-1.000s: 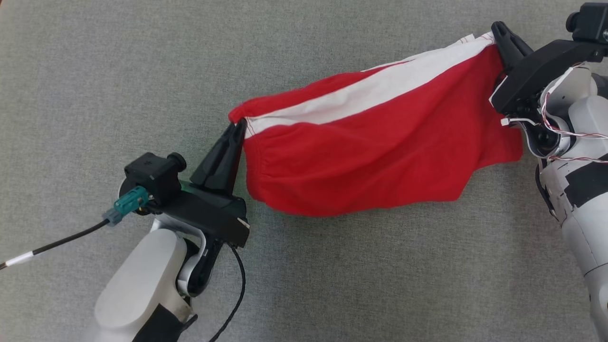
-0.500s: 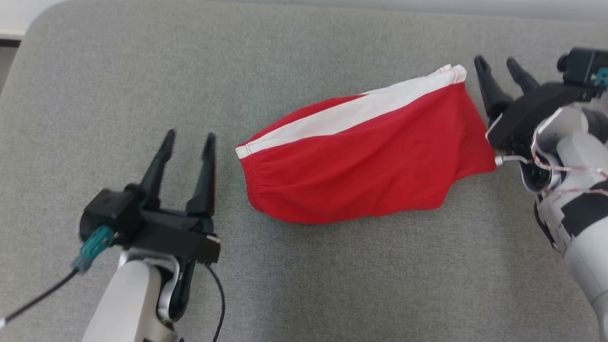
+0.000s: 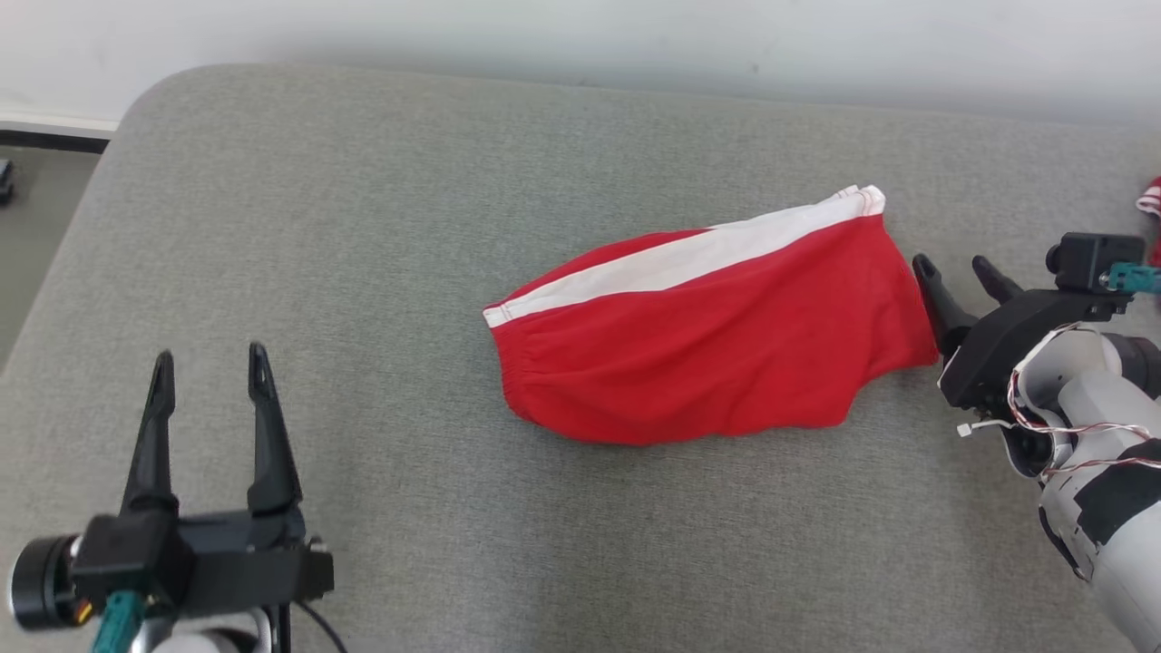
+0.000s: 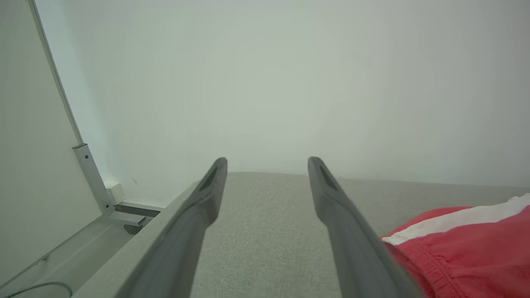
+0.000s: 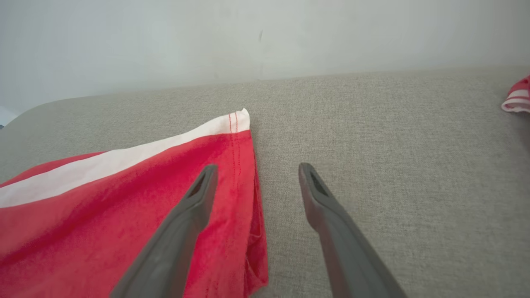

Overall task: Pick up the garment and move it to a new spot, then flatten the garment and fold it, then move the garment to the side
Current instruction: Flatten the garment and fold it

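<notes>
- Since a second ago, both my grippers have let go. The garment (image 3: 707,354), then pinched at each end, now lies free on the grey padded surface (image 3: 363,209).
- It is red with a white stripe along its far edge. It lies stretched out right of centre, with the elastic waistband toward my left.
- My right gripper (image 3: 952,263) stands open and empty just beside the garment's right end. In the right wrist view one finger overlaps the hem, and I cannot tell whether it touches.
- My left gripper (image 3: 210,354) stands open and empty, well apart from the waistband end.
- Another red-and-white cloth (image 3: 1150,198) shows at the far right, near the pale wall (image 3: 580,36).
</notes>
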